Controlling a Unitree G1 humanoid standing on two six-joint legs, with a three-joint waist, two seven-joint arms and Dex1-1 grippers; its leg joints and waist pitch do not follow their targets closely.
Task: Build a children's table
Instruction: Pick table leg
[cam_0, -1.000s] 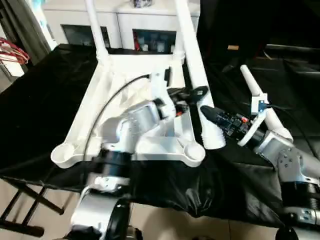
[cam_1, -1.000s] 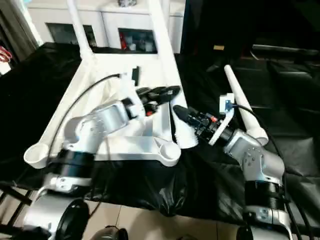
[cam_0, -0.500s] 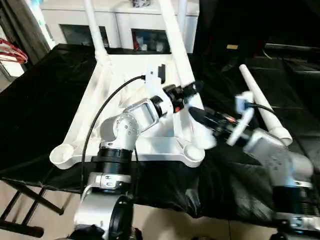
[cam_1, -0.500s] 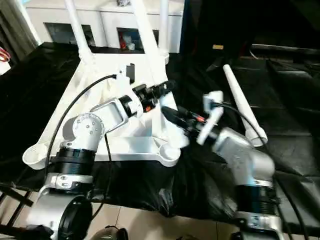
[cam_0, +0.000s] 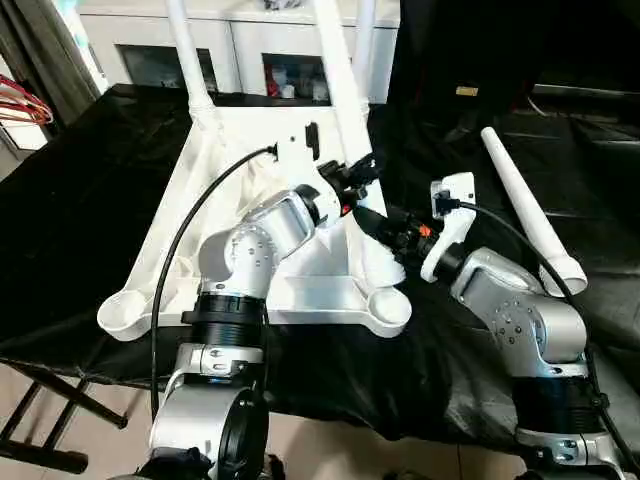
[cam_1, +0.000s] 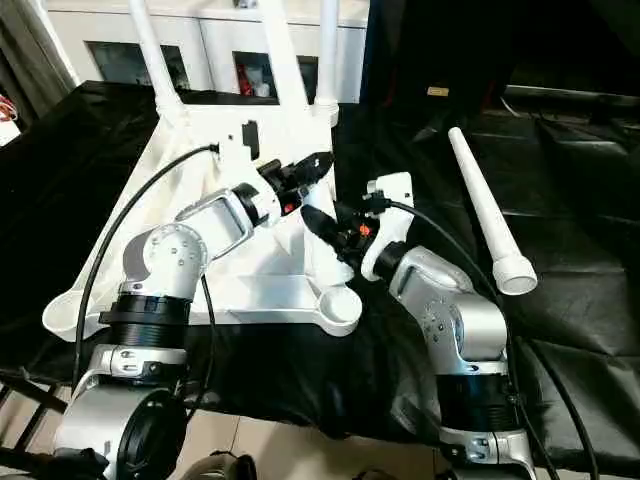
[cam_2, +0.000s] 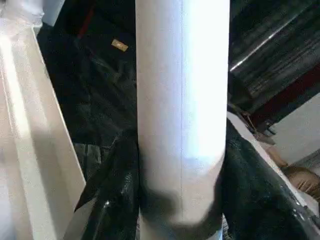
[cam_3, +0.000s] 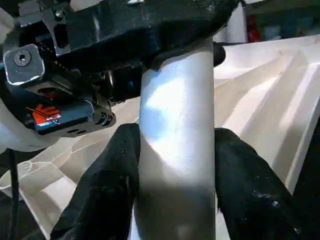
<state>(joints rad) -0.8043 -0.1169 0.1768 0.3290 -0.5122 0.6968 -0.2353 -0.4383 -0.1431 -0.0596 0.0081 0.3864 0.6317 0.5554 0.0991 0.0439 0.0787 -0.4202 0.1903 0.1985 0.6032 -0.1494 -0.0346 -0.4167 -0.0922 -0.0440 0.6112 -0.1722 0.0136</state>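
— What's the biggest thing there?

— A work surface draped in a black cloth (cam_0: 90, 190), with a white cabinet (cam_0: 240, 40) with glass doors behind it. On the cloth lies the children's table top (cam_0: 200, 200), upside down, ribbed underside up, with round sockets at its corners.

— And the legs?

— Two legs stand upright in the far corner sockets: one far left (cam_0: 188, 55), one far right (cam_0: 362, 40). A third leg (cam_0: 345, 120) leans over the top's right side, its wide end low near the near right socket (cam_0: 388, 305). A fourth leg (cam_0: 528, 208) lies loose on the cloth, well apart to the right.

— The grippers?

— Both are clamped on that leaning leg. The left gripper (cam_0: 356, 172) grips it higher up; its wrist view shows black fingers (cam_2: 120, 180) pressed on either side of the tube. The right gripper (cam_0: 372, 225) grips it just below, fingers (cam_3: 110, 185) hugging the tube likewise.
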